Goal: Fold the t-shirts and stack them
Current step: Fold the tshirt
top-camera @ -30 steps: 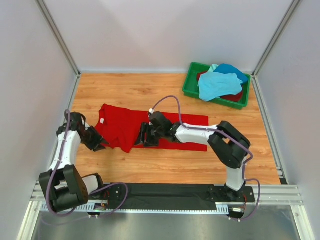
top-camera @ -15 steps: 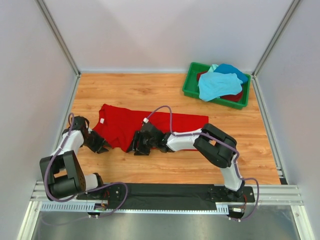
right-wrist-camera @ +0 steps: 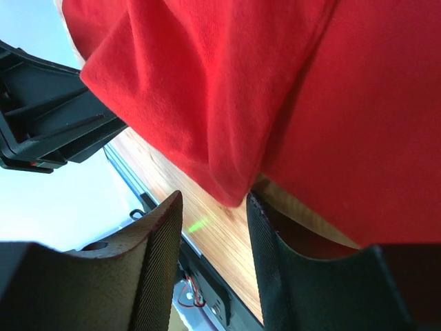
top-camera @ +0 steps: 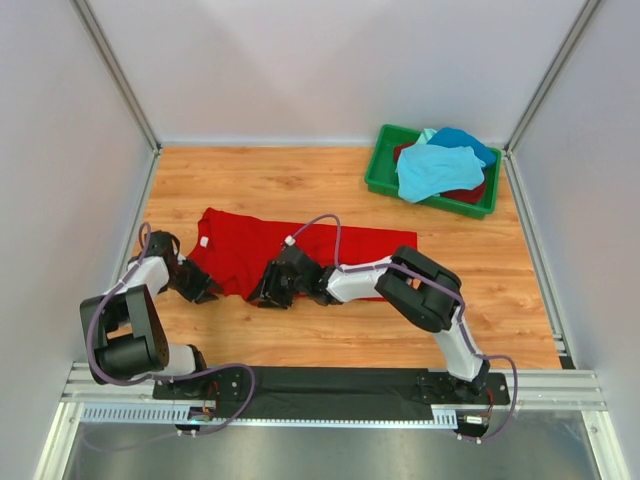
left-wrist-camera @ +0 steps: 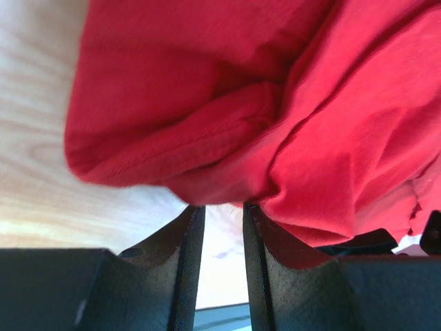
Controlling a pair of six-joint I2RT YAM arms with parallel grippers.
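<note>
The bright red t-shirt (top-camera: 250,250) lies spread on the wooden table, collar to the left. My left gripper (top-camera: 203,291) is low at the shirt's near-left sleeve. In the left wrist view the gripper (left-wrist-camera: 219,205) is open with a narrow gap, and the bunched red cloth (left-wrist-camera: 227,117) hangs just past the fingertips. My right gripper (top-camera: 262,295) is low at the shirt's near edge. In the right wrist view the gripper (right-wrist-camera: 213,200) is open, and a fold of the red cloth (right-wrist-camera: 227,138) dips to the tips. Turquoise (top-camera: 435,168), blue (top-camera: 466,141) and dark red (top-camera: 470,192) shirts lie in the bin.
The green plastic bin (top-camera: 378,172) stands at the back right corner. Grey walls close in the table on three sides. Bare wood (top-camera: 270,180) shows behind the shirt and wood (top-camera: 330,335) in front of it. The black rail (top-camera: 330,385) runs along the near edge.
My right gripper has slid left and nearer along the shirt to its near edge. My left arm has drawn in and its gripper stays at the near-left sleeve.
</note>
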